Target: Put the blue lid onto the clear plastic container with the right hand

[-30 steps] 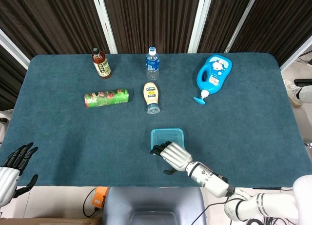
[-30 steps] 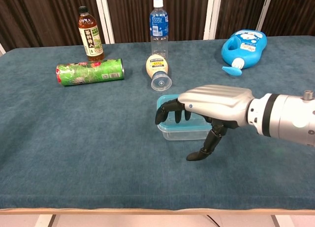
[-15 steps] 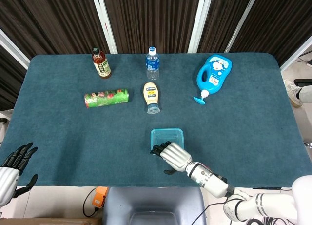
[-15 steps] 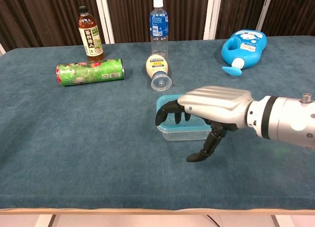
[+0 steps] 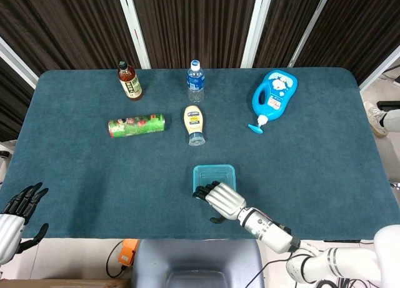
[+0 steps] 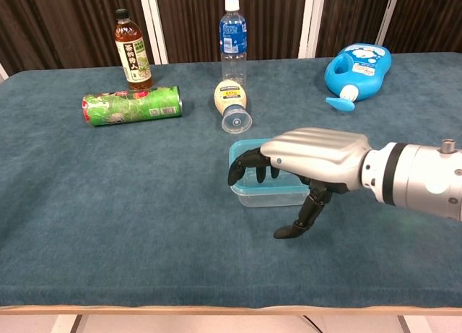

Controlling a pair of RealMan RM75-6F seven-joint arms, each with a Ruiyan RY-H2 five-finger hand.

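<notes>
Blue lid [image 5: 214, 174] on container — right robot hand [image 6: 312, 159] atop.

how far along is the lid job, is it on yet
Nearly done, it seems. The blue lid already lies on the clear plastic container, roughly square with it. The right hand is over its near edge, fingertips curled down at the lid; whether they press it I cannot tell. Left: seat it if needed, then withdraw the hand. The left hand idles at the table corner.
</notes>
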